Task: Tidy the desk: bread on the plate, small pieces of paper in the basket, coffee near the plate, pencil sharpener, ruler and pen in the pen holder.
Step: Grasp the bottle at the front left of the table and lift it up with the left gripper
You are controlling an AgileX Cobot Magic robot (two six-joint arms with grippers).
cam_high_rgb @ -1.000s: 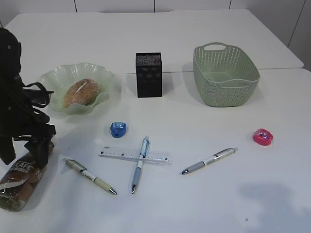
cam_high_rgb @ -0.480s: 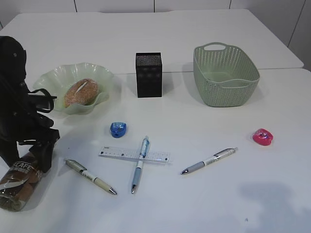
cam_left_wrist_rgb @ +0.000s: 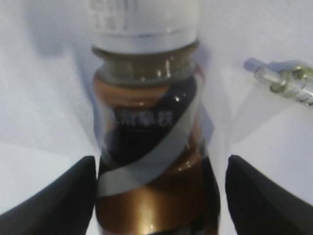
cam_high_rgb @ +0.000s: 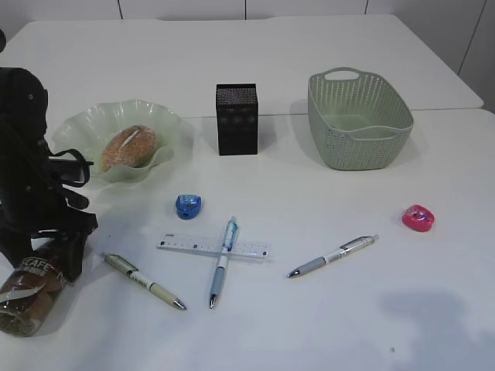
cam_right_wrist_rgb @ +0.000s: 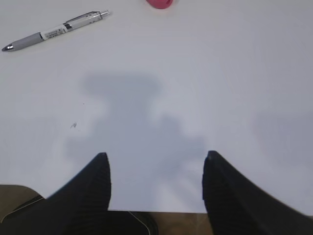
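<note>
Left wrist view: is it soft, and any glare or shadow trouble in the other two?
Left wrist view: coffee bottle fills the frame, blurred, highlights on the glass. Right wrist view: sharp, with the arm's soft shadow on the table. Exterior view: even light, faint shadow at bottom right, no glare.

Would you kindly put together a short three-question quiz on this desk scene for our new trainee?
1. True or false: the bread lies on the plate.
2. Which object lies across the ruler? A) the blue pen B) the blue sharpener C) the pink sharpener
3. Fill in: the left gripper has its fingers on either side of the ____ bottle, which lies on its side.

Key: 1 true; 2 A; 3 coffee.
</note>
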